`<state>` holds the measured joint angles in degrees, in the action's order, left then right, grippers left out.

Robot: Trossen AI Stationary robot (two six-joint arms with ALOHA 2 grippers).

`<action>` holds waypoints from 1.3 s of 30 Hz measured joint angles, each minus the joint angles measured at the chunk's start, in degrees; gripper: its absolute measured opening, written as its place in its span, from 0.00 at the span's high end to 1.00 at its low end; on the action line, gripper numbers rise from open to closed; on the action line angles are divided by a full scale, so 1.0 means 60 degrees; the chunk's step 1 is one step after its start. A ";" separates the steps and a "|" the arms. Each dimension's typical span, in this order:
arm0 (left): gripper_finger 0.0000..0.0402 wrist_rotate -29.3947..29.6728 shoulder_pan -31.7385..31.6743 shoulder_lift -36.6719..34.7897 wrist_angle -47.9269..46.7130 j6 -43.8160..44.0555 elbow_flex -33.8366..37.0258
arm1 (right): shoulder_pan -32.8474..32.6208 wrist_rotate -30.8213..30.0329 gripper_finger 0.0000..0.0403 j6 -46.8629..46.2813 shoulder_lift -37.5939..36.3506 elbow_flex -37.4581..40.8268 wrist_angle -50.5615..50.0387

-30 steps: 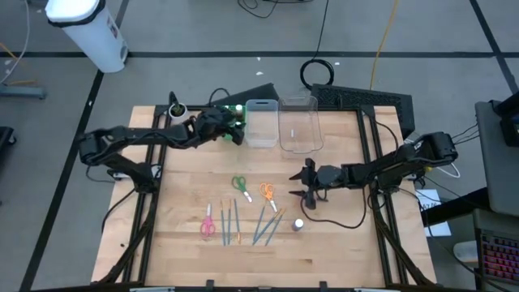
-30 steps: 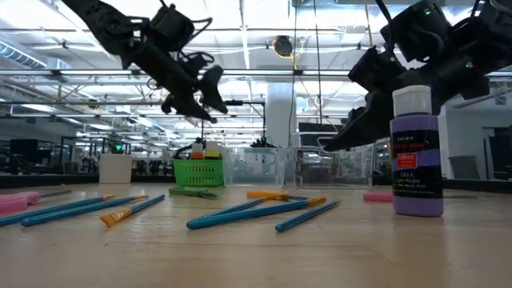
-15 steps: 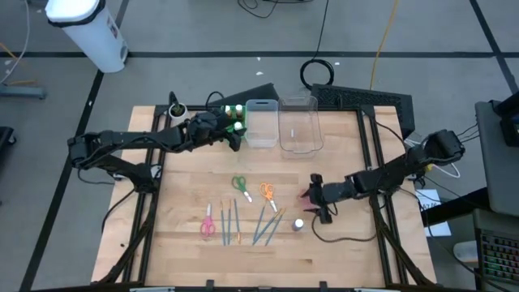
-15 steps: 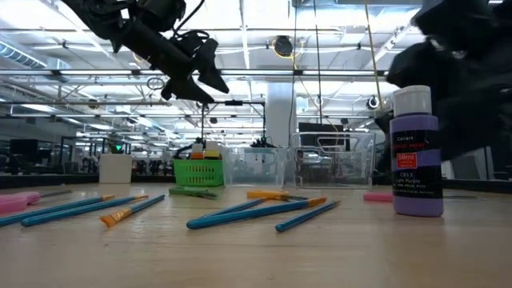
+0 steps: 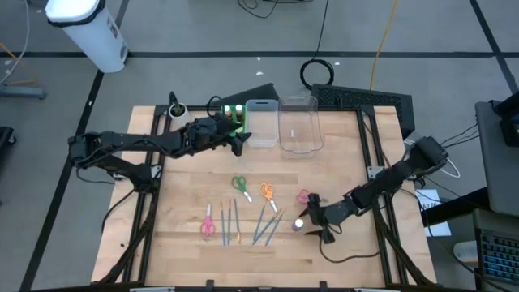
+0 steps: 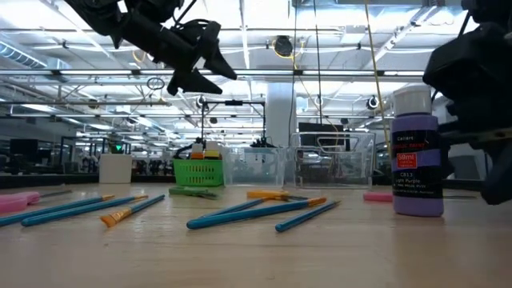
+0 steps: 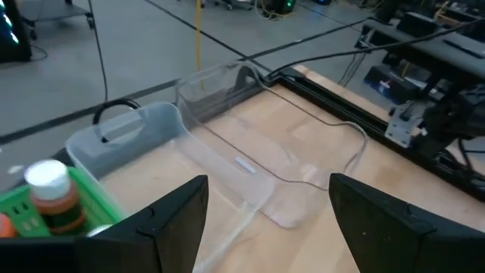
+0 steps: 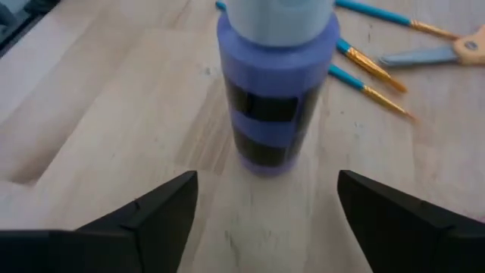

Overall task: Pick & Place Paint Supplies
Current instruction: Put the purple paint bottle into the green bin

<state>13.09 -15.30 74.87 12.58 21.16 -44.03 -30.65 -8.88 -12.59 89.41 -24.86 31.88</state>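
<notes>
Right gripper [image 8: 261, 216] low at the table, fingers wide apart, just in front of the purple paint bottle [image 8: 276, 83] standing upright near the brushes [image 5: 263, 225]. Better to advance straight until both fingers flank the body, then close gently below the cap. Left gripper [image 7: 265, 220] also spread, empty, up by the green basket

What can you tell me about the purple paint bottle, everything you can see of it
The purple paint bottle is a small round plastic bottle with a white cap, a lilac body and a dark label with a red patch and small print. It stands upright on the wooden table, near its right front part, just right of the blue-handled brushes. Nothing touches it but the table. The right gripper sits low right beside it, fingers open and pointed at it, not yet around it.
</notes>
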 joint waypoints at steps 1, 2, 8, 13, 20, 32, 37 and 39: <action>0.30 -0.0003 0.0040 0.0000 0.0002 0.0119 0.0000 | 0.0000 -0.0007 0.21 0.0018 0.0191 0.0000 0.0322; 0.30 -0.0004 0.0094 0.0000 0.0008 0.0237 0.0000 | 0.0013 -0.0010 0.20 0.0035 0.0387 0.0000 0.0635; 0.30 -0.0019 0.0460 0.0000 0.0022 0.0587 0.0000 | 0.0044 -0.0066 0.22 0.0202 0.1457 0.0000 0.2034; 0.30 -0.0027 0.0730 0.0000 0.0022 0.0591 0.0000 | 0.0044 -0.0428 0.30 0.0254 0.2009 -0.0002 0.2693; 0.30 -0.0027 0.0830 0.0000 0.0019 0.0591 0.0000 | 0.0044 -0.0481 0.48 0.0694 0.2131 -0.0007 0.2743; 0.30 -0.1740 0.0878 0.0004 0.0788 0.1791 -0.0121 | 0.0302 -0.0533 0.77 0.0203 0.1410 0.0022 0.2692; 0.30 -0.2547 0.1493 0.0031 -0.0972 0.1017 -0.1760 | 0.1025 -0.0483 0.77 -0.0025 0.0377 0.0004 0.2309; 0.30 -0.1985 0.1889 0.0240 -0.2481 0.0339 -0.2669 | 0.1397 -0.0478 0.77 -0.0034 0.0051 0.0004 0.2052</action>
<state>1.18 -3.96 76.31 -2.31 23.19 -60.04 -22.27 -11.76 -12.80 89.71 -24.84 44.20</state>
